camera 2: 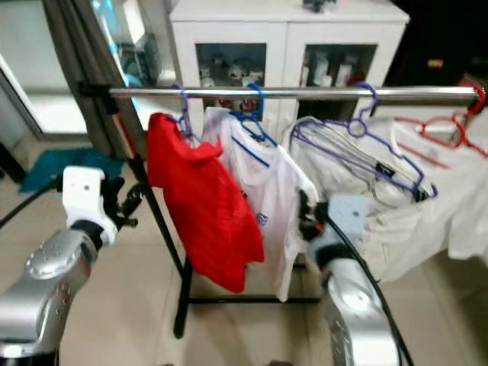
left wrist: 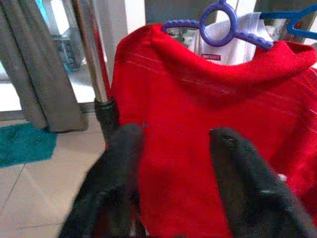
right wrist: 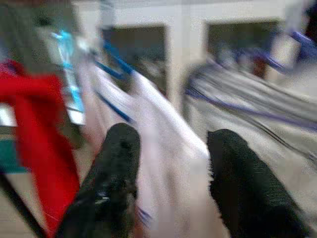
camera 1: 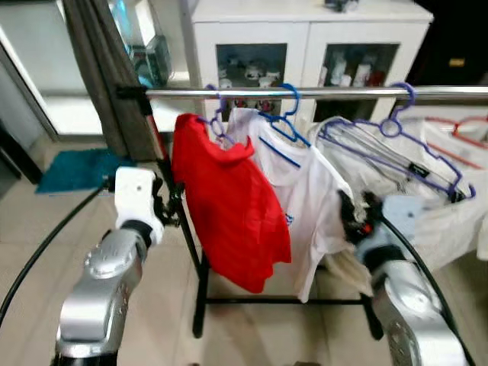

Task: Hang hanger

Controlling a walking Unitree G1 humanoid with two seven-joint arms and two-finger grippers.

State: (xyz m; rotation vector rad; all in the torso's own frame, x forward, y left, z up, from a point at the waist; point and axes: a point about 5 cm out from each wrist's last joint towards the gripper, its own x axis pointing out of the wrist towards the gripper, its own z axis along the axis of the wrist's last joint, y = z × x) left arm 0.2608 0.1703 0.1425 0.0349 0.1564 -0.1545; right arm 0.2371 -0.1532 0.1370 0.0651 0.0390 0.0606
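Fingers of the left claw (left wrist: 171, 183) stand spread and empty before the red shirt (camera 1: 229, 206), whose purple hanger (left wrist: 218, 27) hangs on the rail (camera 1: 305, 93); the right claw (right wrist: 173, 183), also spread, faces the white shirt (camera 1: 301, 191).

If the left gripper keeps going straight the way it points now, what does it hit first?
Most likely the red shirt. The left gripper, fingers open, points at its front, below the purple hanger. The rack's upright pole stands just off to the side. Depth is unclear.
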